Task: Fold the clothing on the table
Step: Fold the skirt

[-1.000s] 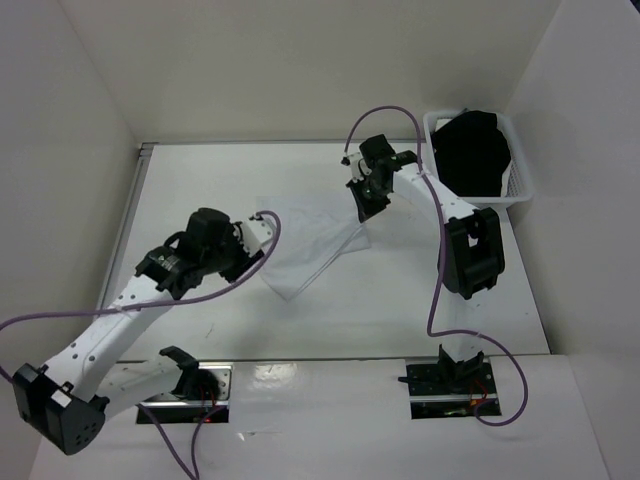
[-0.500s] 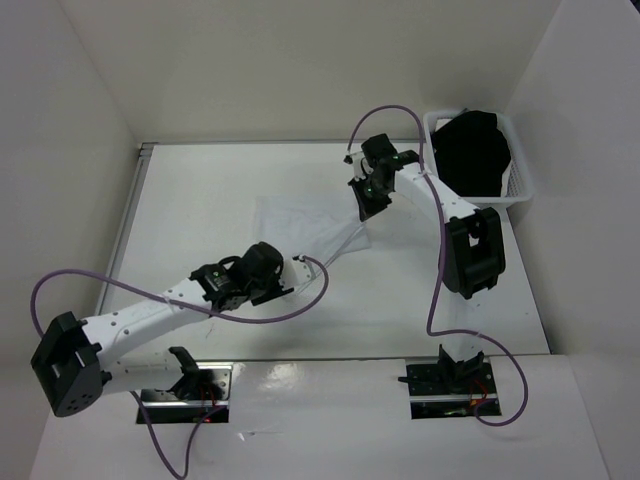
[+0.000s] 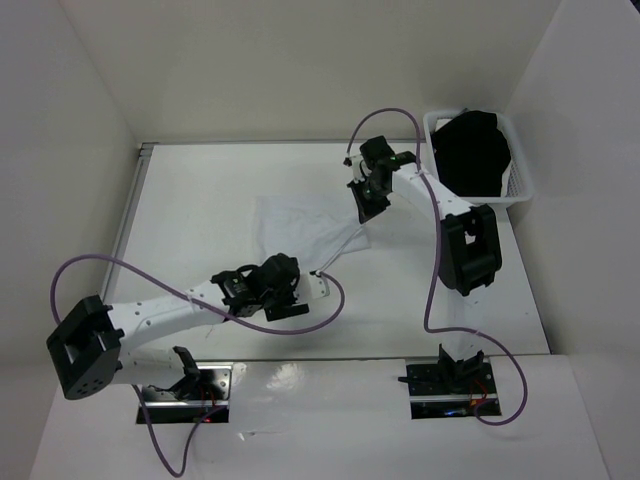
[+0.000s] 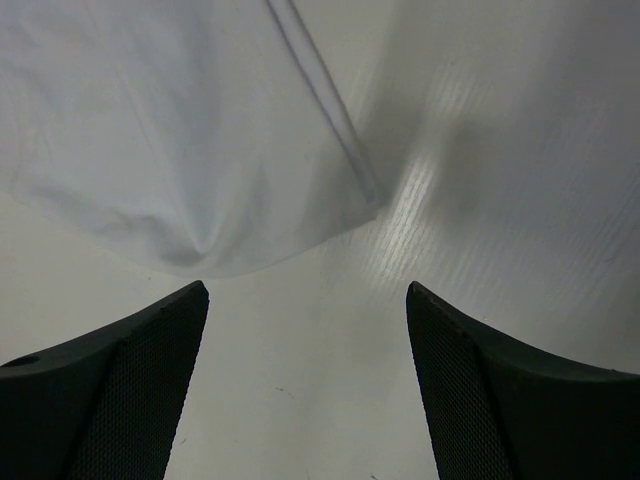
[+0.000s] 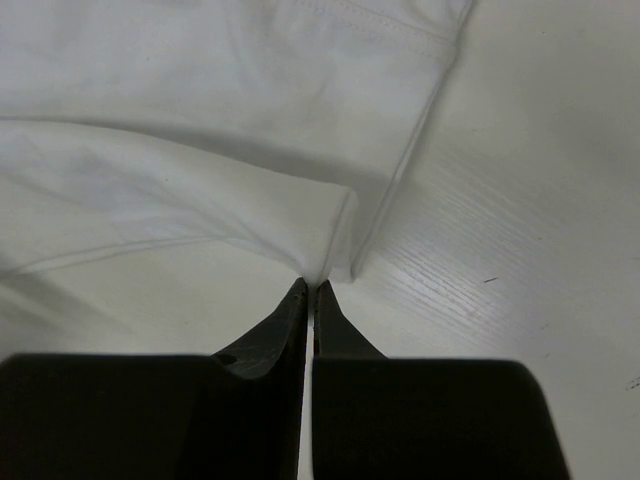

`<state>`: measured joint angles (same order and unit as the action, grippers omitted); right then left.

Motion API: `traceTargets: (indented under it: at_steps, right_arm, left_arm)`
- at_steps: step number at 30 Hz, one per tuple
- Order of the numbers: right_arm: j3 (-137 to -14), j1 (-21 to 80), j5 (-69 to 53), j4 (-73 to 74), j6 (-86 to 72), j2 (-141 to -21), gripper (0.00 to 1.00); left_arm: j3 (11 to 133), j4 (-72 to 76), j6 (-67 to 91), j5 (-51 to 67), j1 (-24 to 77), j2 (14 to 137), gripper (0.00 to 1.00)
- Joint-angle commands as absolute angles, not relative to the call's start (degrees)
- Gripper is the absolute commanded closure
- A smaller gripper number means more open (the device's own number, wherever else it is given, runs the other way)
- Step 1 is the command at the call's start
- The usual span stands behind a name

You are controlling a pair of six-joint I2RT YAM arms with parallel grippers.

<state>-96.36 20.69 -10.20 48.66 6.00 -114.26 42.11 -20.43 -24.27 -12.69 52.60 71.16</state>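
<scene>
Clothing (image 3: 300, 225) lies spread near the middle of the table (image 3: 200, 200), wrinkled, with one corner drawn toward the right gripper (image 5: 312, 290), whose jaws are closed on just the tip of that corner. The left gripper (image 4: 306, 287) hovers just short of the near hem, jaws wide apart and holding nothing. So thin a pinch could slip on a pull, and the left fingers could shove the hem into a bunch. How much fabric sits between the right jaws is hidden; white on white blurs the outline

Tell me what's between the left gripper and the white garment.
Just bare table, in the left wrist view: the open left gripper sits short of the clothing's edge.
</scene>
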Motion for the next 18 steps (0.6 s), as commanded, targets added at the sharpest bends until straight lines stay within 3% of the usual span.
traceTargets:
  at_steps: [1, 18]
  right_arm:
    - [-98.79, 20.3, -10.99, 47.11, 5.36, -114.35, 1.0]
    - [-98.79, 18.72, -12.66, 47.11, 5.36, -114.87, 1.0]
  left_arm:
    - [41.66, -17.31, -25.66, -10.12, 54.05, 74.08, 0.13]
    - [39.2, -10.9, -28.56, -11.69, 56.16, 80.68, 0.13]
